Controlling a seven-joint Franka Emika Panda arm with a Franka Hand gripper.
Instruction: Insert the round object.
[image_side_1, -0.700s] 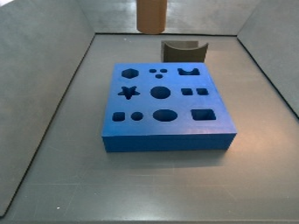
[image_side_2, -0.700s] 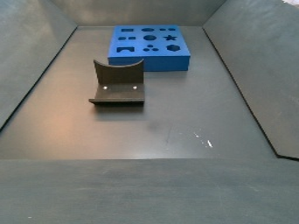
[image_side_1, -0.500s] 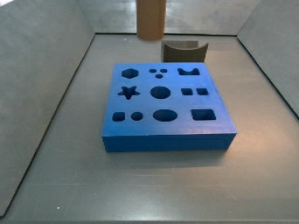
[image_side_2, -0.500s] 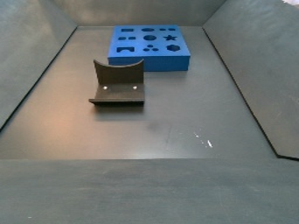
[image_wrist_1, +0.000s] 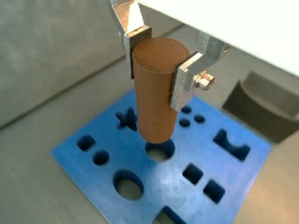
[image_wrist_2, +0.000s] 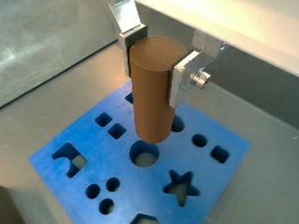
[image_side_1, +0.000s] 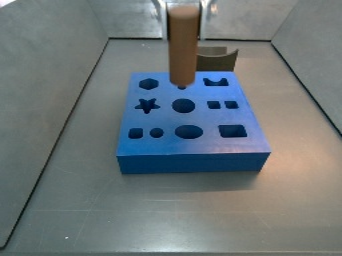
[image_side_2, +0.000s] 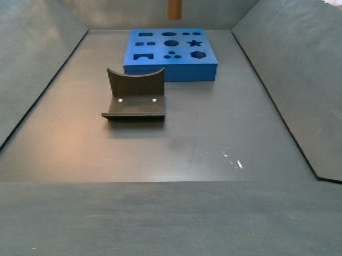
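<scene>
Item: peg (image_wrist_1: 153, 92), brown, smooth, rigid; we judge it light, likely slippery. Held upright near its top in our end effector (image_wrist_1: 156, 59), plates closed on its sides. Below: blue block (image_wrist_2: 222, 179), round hole (image_wrist_2: 143, 157) just beneath.

A smooth brown round object (image_wrist_1: 156, 87) sits between the silver, dark-padded plates of the gripper (image_wrist_1: 165, 56) above a bright blue block (image_side_1: 190, 125) with dark cut-outs, beside a dark grey fixture (image_side_2: 134, 97) on the grey bench (image_side_2: 201, 150).
</scene>
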